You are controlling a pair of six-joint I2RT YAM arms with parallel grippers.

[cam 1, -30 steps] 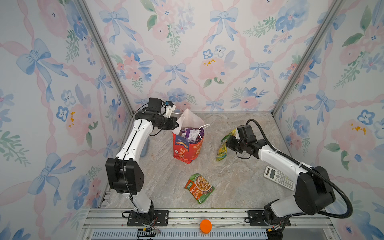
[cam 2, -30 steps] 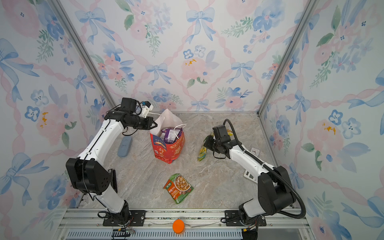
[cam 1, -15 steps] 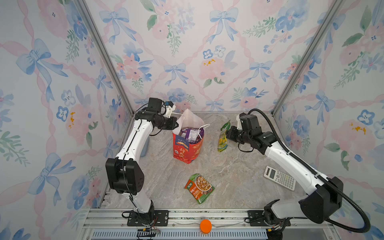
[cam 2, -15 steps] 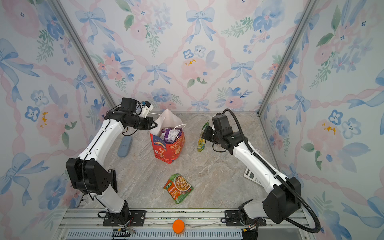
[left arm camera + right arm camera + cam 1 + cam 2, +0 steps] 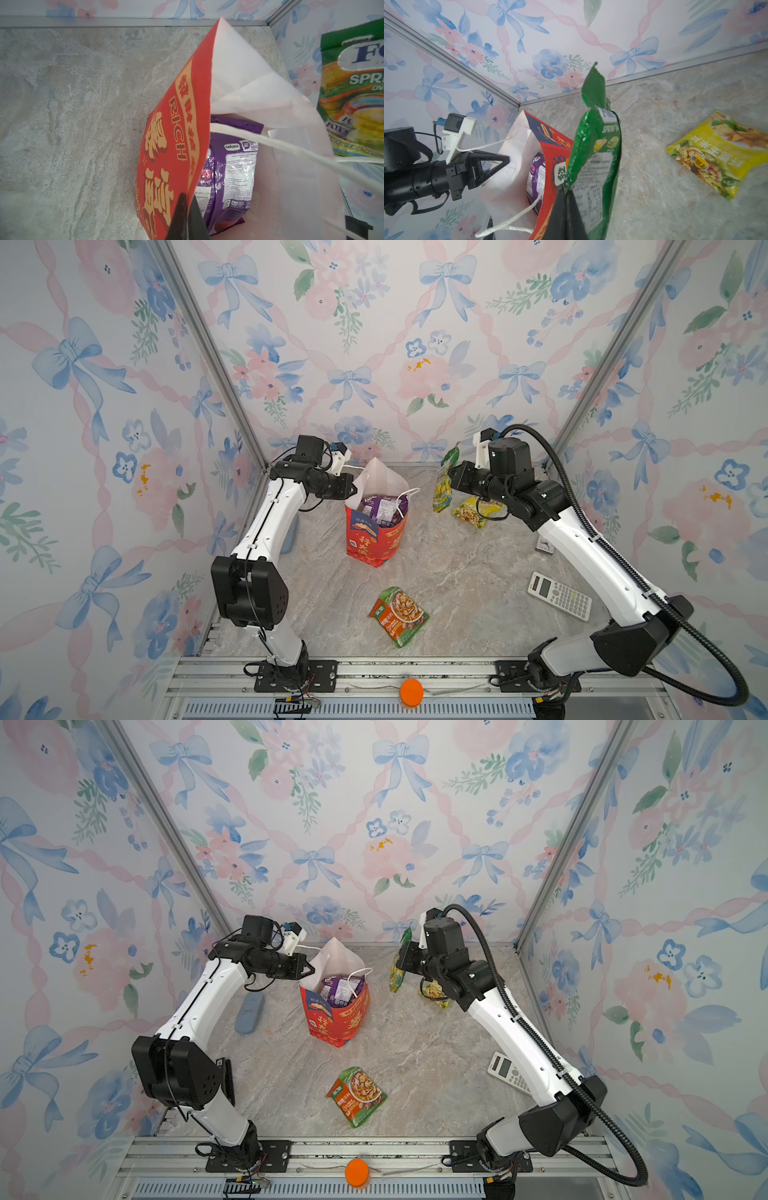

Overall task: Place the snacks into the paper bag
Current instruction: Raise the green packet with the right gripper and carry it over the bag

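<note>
**At centre frame — green packet in transit to the bag mouth**

In both top views the right gripper (image 5: 449, 480) has its jaws clamped on the edge of a green packet (image 5: 442, 493), which hangs clear of the table (image 5: 457, 572) just right of the paper bag (image 5: 376, 541). The left gripper (image 5: 352, 491) is pinched shut on the bag's upper-left rim, holding the mouth open; a purple packet (image 5: 380, 508) already stands inside.

Step in hand, as judged: transfer of the held packet to the bag. The next move calls for travel leftward until the packet is above the opening, then descent and release.

Clearances: the opening is narrow, and a white cord handle (image 5: 409, 494) loops over its right edge — the packet's lower corner could catch there. Open table lies between bag and packet. A yellow packet (image 5: 471, 511) right of centre and a green-orange packet (image 5: 399, 616) at lower centre are not yet loaded.
</note>
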